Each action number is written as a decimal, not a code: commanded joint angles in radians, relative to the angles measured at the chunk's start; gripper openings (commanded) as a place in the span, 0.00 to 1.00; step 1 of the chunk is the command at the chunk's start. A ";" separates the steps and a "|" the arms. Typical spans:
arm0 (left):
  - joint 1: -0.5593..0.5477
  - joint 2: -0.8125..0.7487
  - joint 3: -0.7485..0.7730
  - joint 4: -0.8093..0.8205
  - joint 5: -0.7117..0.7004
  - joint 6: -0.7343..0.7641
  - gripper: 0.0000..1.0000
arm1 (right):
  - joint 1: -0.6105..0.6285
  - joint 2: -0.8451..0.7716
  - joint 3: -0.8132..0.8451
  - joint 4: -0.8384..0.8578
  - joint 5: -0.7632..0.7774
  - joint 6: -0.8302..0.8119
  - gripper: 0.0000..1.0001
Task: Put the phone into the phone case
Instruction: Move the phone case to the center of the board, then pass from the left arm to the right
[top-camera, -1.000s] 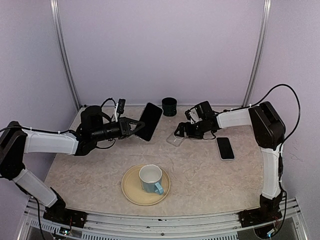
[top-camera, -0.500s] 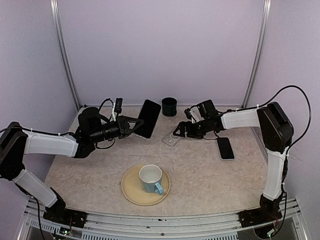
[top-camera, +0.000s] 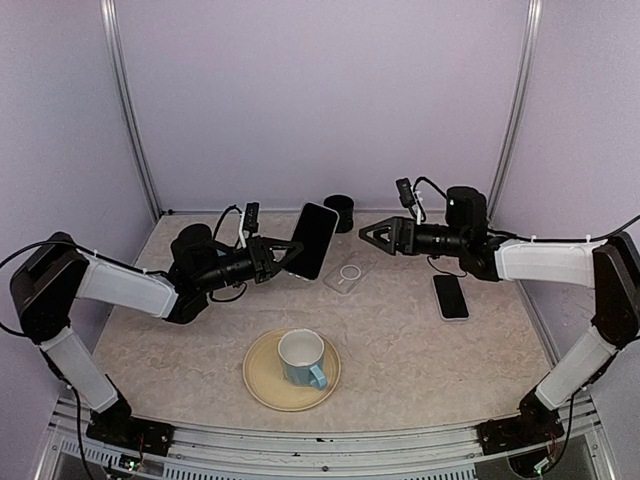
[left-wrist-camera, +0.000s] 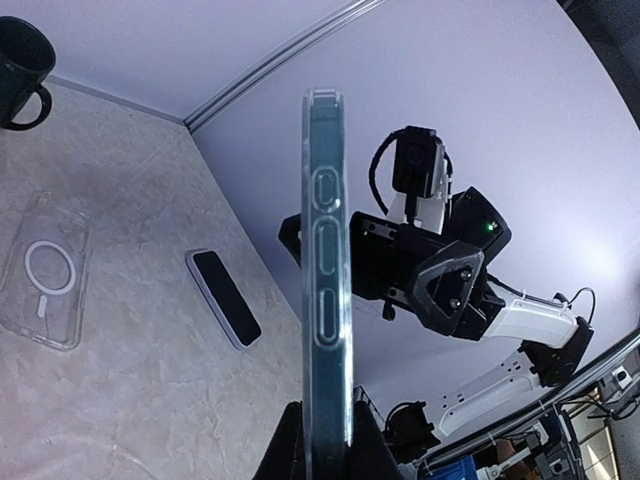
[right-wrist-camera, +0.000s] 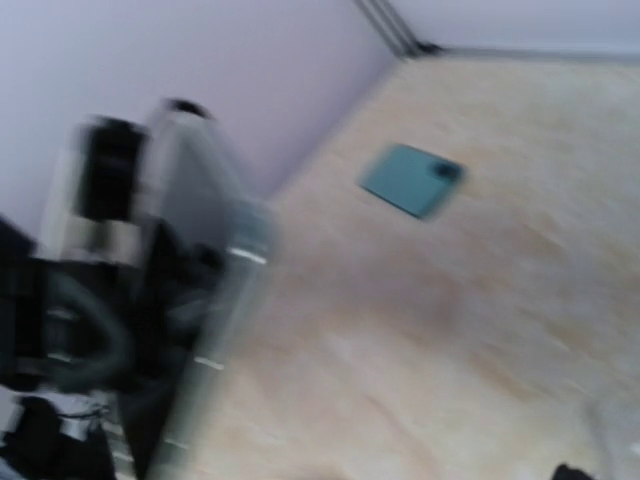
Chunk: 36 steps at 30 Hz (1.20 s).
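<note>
Left hand (top-camera: 288, 251) clenched on the phone (top-camera: 313, 240), held edge-up above the tabletop (top-camera: 420, 350). Right hand (top-camera: 364, 236) released, aloft. Clear phone case (top-camera: 348, 275) lies flat near both.

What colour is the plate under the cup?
The plate is pale yellowish tan. It shows best in the top external view.

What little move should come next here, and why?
Probably bring the open right fingers to the free end of the phone. The left fingers pinch only one end, holding it in the air, while the clear case lies flat between the arms; a second grip might help steer it in.
</note>
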 joint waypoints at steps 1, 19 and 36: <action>-0.022 0.041 0.074 0.215 0.021 -0.064 0.00 | 0.008 -0.054 -0.061 0.253 -0.085 0.124 1.00; -0.107 0.204 0.144 0.406 -0.050 -0.120 0.00 | 0.083 0.052 -0.072 0.514 -0.157 0.304 0.93; -0.152 0.162 0.121 0.359 -0.136 0.003 0.00 | 0.122 0.127 -0.059 0.684 -0.139 0.445 0.38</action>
